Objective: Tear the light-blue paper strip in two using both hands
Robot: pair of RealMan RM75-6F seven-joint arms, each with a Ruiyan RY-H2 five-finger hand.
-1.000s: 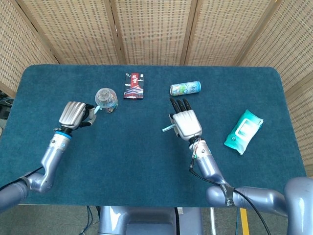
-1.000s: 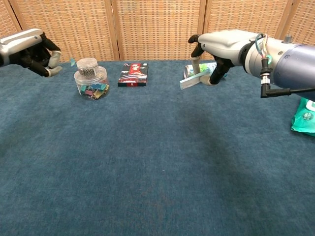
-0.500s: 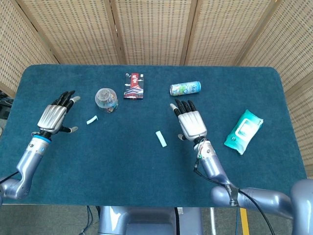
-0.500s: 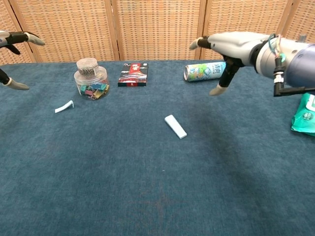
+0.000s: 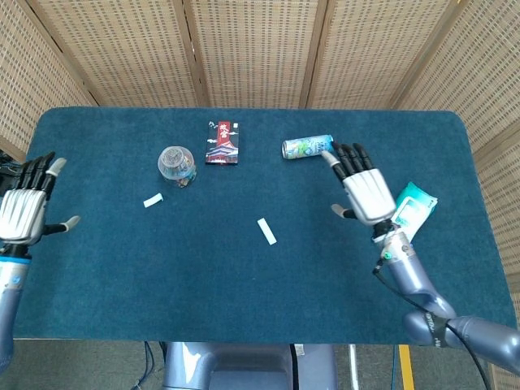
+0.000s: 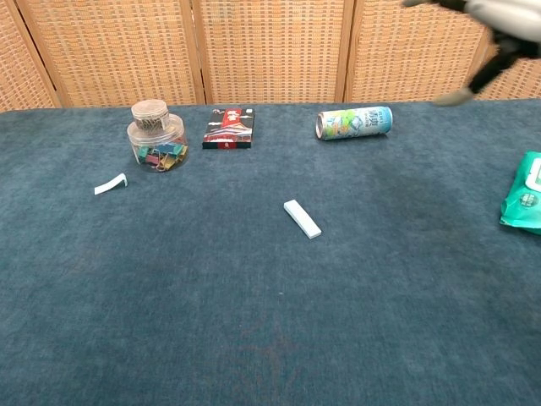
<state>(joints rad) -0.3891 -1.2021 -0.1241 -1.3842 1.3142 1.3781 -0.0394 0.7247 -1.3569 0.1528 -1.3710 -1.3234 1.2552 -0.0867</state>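
Left hand (image 5: 23, 213) hovers off the table's left edge, fingers spread, holding nothing. Strip already in two: short curled piece (image 5: 152, 200) lies near the clip jar (image 5: 176, 163) toward the far-left part, longer flat piece (image 5: 266, 231) mid-table. Right hand (image 5: 367, 192) hangs near the right edge between the can (image 5: 308, 147) and wipes pack (image 5: 404, 214), splayed and empty. Risks look small: a low sweep could nudge the can rolling or clip the wipes; the light pieces could shift.
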